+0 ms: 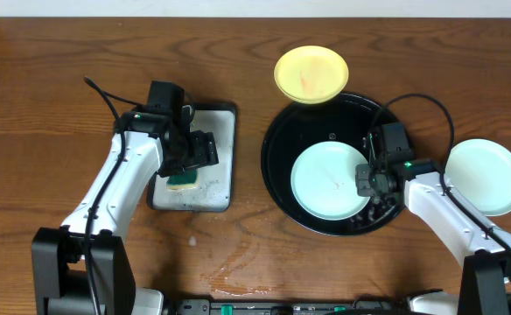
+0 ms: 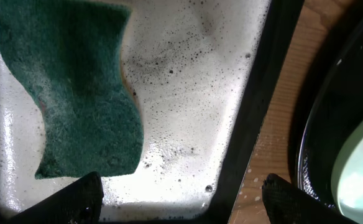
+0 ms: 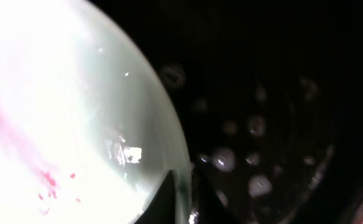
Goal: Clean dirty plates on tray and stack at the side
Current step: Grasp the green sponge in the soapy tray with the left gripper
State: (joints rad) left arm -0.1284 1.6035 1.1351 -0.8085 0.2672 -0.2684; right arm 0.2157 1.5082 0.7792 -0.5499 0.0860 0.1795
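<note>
- The left gripper [image 2: 181, 198] hovers over the silver tray [image 1: 223, 157] with its jaws spread wide and nothing between them. The green sponge [image 2: 69, 87] lies flat in the foam, just ahead of one finger.
- The right gripper [image 3: 183, 204] is opening slightly at the rim of the smeared mint plate [image 1: 325, 182], which lies inside the black tray [image 1: 277, 162].
- The yellow plate [image 1: 311, 74] overlaps the black tray's far rim.
- A second mint plate [image 1: 485, 177] sits on the tabletop [image 1: 45, 79], right of the black tray — apart from it.
</note>
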